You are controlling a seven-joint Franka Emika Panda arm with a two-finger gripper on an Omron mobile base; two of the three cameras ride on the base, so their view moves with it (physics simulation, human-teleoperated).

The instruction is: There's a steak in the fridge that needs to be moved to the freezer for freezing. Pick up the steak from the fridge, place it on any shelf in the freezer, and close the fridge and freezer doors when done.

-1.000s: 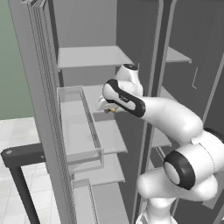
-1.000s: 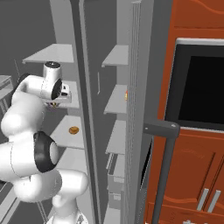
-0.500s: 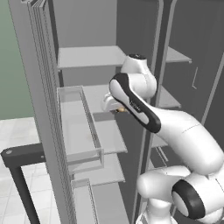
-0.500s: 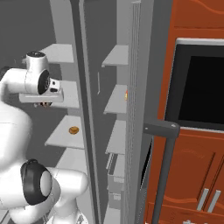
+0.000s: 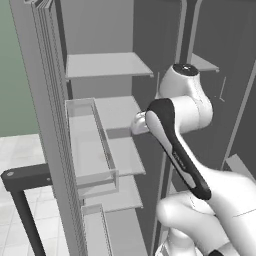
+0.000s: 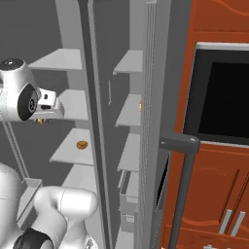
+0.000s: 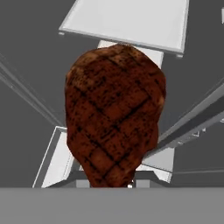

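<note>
The steak [image 7: 116,113], dark red-brown with grill marks, hangs close before the hand camera and hides the fingertips. My gripper [image 6: 43,118] is shut on it, held in front of the fridge [image 5: 107,65] at the height of its middle shelves. Only a sliver of the steak [image 6: 41,120] peeks out under the white hand. The freezer [image 6: 130,109] with its narrow shelves lies right of the divider, and its top shelf [image 5: 202,62] shows behind my arm. Both doors stand open, the fridge door [image 5: 45,100] at far left and the freezer door [image 6: 151,121] seen edge-on.
A flat orange-tan disc [image 6: 81,144] lies on a lower fridge shelf. A tiny orange piece [image 6: 140,104] sits at a freezer shelf's edge. Clear door bins [image 5: 87,145] jut from the fridge door. A dark bar handle [image 6: 180,146] and an orange oven cabinet [image 6: 219,97] stand right.
The arm has reared up and its elbow has swung toward the cameras. The hand, still holding the steak, has drawn back a little from the fridge shelves.
</note>
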